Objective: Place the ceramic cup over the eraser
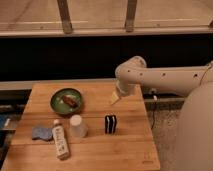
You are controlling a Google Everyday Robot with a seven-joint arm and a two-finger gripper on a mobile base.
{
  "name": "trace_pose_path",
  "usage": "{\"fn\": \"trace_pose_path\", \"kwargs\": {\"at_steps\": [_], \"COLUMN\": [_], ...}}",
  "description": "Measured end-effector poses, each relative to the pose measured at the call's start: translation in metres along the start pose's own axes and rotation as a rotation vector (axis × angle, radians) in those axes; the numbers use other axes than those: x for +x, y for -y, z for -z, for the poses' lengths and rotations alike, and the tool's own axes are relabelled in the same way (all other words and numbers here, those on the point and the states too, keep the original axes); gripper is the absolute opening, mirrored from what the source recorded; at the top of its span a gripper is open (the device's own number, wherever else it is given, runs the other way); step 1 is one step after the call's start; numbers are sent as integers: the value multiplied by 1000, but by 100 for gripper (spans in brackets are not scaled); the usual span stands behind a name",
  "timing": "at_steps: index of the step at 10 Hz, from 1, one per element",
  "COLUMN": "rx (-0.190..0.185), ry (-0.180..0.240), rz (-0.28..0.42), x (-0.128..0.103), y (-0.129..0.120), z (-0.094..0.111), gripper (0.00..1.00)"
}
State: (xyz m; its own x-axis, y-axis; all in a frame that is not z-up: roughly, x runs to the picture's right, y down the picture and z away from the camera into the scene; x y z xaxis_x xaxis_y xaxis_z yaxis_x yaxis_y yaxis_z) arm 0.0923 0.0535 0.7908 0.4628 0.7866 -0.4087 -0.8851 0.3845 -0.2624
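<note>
- The gripper (115,98) is held above the back right part of the bench (127,152), under the bend of the pale arm (165,77). The jaws are spread wide and nothing is carried between them.
- The gripper is seen well apart from both task items, behind and to the right of them.
- The eraser (110,124) is found nearest in front of the gripper: a small black block with white stripes, standing upright near the middle of the bench.
- The ceramic cup (77,126) is found just beside the eraser, on its left, not touching it. Mouth up or mouth down cannot be told.
- Handling of the cup, as judged: rigid, light, glazed and likely slippery; chipping is to be expected if it is knocked or dropped. A hold across the side walls around mid-height is suggested, squared to the taper so that it is not squeezed out.
- The eraser is judged light and easily toppled; the cup should be lowered straight over it.
- Further left, a white labelled bottle (60,142) is lying close by the cup, a blue-grey cloth (42,133) beyond it, and a green bowl (66,101) behind.
</note>
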Motion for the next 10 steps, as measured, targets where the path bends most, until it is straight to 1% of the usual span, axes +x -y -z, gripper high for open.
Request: {"fn": "trace_pose_path", "kwargs": {"at_steps": [4, 5, 7, 8, 10], "rx": [5, 21, 44, 46, 26], "ry": [-2, -2, 1, -1, -2], "rz": [5, 23, 101, 157, 253], "x": [0, -1, -17, -33, -65], "y": [0, 0, -12, -28, -67], "z": [0, 2, 10, 8, 4], "gripper": [80, 80, 80, 80, 80]}}
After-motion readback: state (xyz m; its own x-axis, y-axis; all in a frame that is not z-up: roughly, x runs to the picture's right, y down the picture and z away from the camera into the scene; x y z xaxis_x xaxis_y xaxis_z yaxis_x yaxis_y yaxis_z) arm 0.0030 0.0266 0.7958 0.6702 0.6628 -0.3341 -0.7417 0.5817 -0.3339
